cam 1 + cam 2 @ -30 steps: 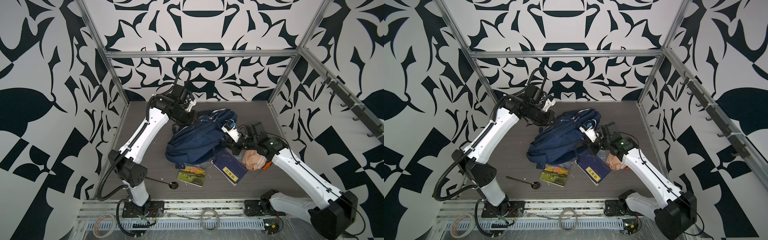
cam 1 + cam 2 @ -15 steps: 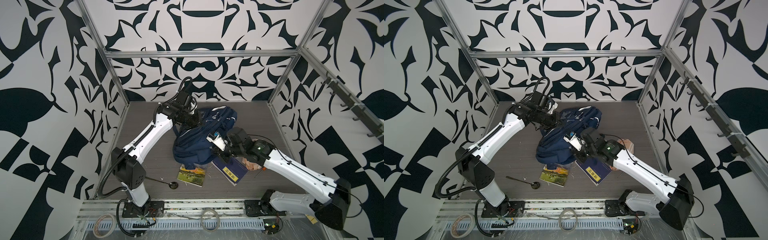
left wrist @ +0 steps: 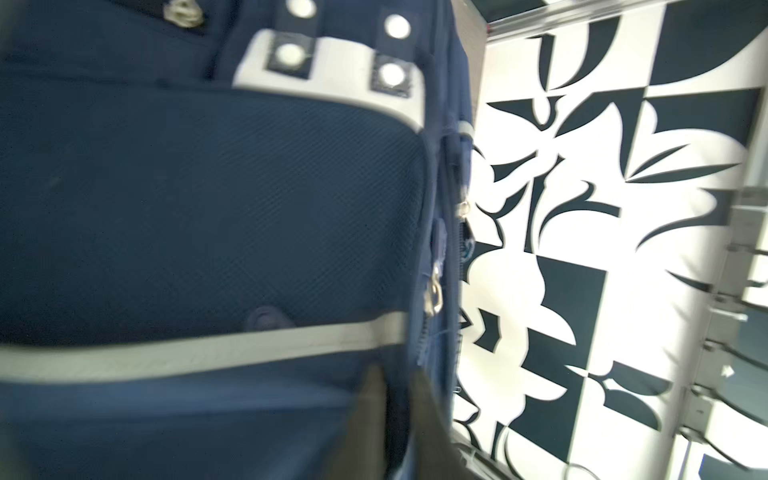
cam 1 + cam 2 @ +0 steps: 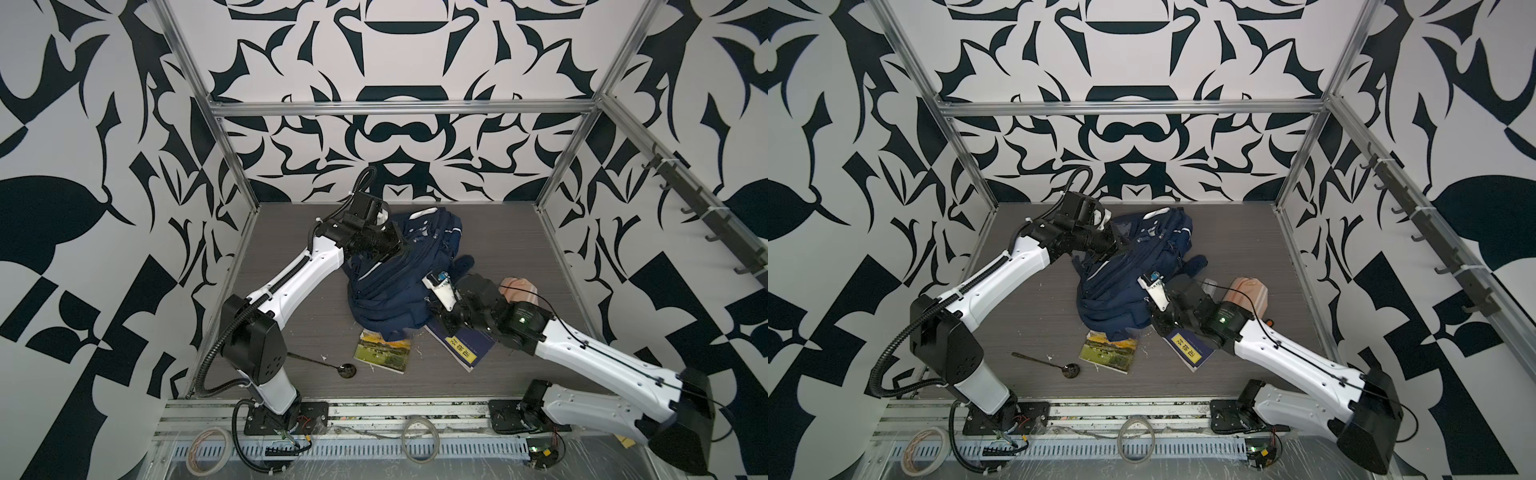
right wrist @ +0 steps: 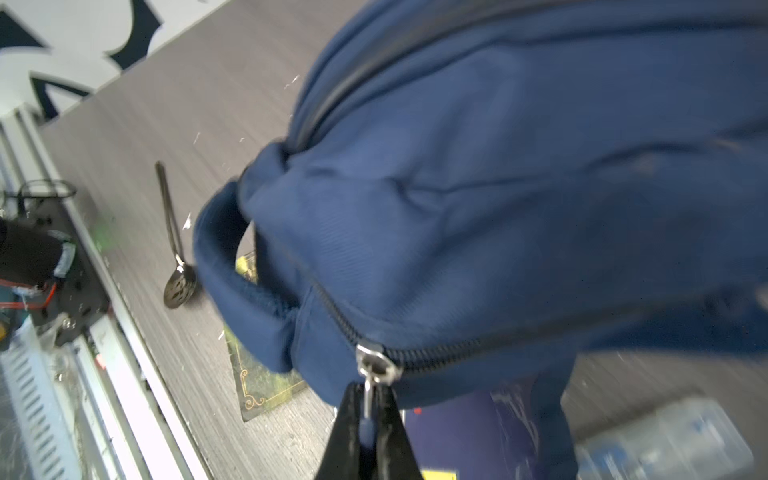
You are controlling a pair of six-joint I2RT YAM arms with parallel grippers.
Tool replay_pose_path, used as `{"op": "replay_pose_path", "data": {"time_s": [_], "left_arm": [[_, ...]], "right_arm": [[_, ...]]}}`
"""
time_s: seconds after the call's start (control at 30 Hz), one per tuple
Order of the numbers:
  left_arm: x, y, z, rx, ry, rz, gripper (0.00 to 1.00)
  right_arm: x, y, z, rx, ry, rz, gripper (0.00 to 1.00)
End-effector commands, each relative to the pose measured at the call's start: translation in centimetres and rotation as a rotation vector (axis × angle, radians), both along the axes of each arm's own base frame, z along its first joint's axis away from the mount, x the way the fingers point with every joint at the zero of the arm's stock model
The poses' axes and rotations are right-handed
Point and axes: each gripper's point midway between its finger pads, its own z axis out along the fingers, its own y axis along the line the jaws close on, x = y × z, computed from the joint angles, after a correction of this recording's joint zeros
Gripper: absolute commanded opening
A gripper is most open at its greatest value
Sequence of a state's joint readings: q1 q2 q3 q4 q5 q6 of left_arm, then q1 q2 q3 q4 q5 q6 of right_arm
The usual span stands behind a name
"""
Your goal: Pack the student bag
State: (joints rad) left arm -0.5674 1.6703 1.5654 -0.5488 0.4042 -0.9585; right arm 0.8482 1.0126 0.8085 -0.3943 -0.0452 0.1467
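Note:
The student bag (image 4: 395, 286) (image 4: 1125, 282), navy with white stripes, lies bunched in the middle of the table in both top views. My left gripper (image 4: 401, 249) (image 3: 395, 399) is at the bag's far left upper edge. Its fingers (image 3: 368, 415) stand a little apart, open, with a fold of bag fabric (image 3: 208, 208) in the gap; that view is blurred. My right gripper (image 4: 434, 316) (image 5: 368, 399) is at the bag's near right corner, shut on a metal zipper pull (image 5: 368, 388) that hangs from the slider (image 5: 374, 363).
A landscape-cover book (image 4: 384, 349) and a blue book with a yellow label (image 4: 461, 347) lie partly under the bag's near edge. A dark spoon (image 4: 328, 365) lies front left. A peach pouch (image 4: 519, 289) sits behind my right arm. Hooks (image 4: 706, 216) line the right wall.
The bag has been drawn in from a spread shape to a tighter heap. My right gripper moved left and nearer with the zipper pull. The left fingers have parted.

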Motion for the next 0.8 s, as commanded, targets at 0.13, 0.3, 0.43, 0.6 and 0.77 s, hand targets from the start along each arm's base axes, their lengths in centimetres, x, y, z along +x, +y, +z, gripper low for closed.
{"op": "replay_pose_path", "data": {"time_s": [0.13,0.3,0.43,0.6,0.77], "left_arm": [[-1.5,4.1,0.0,0.141,-0.134,-0.162,0.99],[1.2,9.9,-2.1,0.221,-0.166,-0.17,0.99],[3.8,13.2,-7.3,0.515,-0.143,-0.264,0.99],[8.5,14.2,-12.8,0.517,-0.101,-0.212,0.99],[11.4,12.0,-16.7,0.431,-0.043,-0.219,0.99]], "right_arm": [[1.5,-4.2,-0.1,0.093,0.093,-0.235,0.0],[2.9,-7.0,-1.3,0.09,0.2,-0.365,0.0],[3.6,-8.3,-2.2,0.042,0.275,-0.427,0.0],[4.0,-9.2,-2.7,-0.012,0.331,-0.473,0.0],[4.2,-10.2,-2.9,-0.056,0.33,-0.511,0.0]]}}
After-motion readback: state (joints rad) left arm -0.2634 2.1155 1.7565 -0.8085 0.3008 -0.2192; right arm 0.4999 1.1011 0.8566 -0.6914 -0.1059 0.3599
